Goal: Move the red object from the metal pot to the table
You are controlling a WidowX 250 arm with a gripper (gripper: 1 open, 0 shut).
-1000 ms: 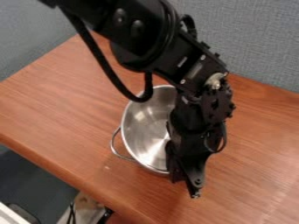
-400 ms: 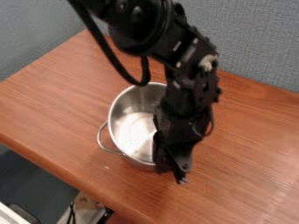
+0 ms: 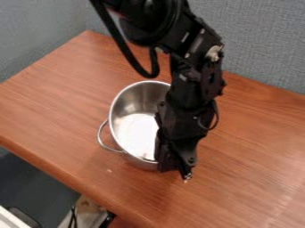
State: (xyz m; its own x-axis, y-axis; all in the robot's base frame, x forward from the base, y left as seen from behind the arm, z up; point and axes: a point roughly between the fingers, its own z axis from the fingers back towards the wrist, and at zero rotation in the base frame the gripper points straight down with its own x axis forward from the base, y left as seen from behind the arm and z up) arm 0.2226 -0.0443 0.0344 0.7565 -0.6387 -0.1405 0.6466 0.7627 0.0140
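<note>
The metal pot (image 3: 127, 120) stands on the reddish-brown table (image 3: 57, 89), shiny inside, with a loop handle (image 3: 103, 139) at its near left. My black gripper (image 3: 185, 173) points down at the pot's near right rim, its fingers drawn together into one narrow tip, shut. I cannot tell whether it touches the rim. The arm covers the right half of the pot. The red object does not show in this view; the visible part of the pot's inside is bare steel.
The table's front edge (image 3: 71, 183) runs diagonally close below the pot and the gripper. A black cable (image 3: 128, 55) loops down from the arm above the pot. A grey wall (image 3: 36, 31) stands behind the table.
The pot has slid to the left on the table. The gripper tip has shifted left and up in the picture with it, staying shut.
</note>
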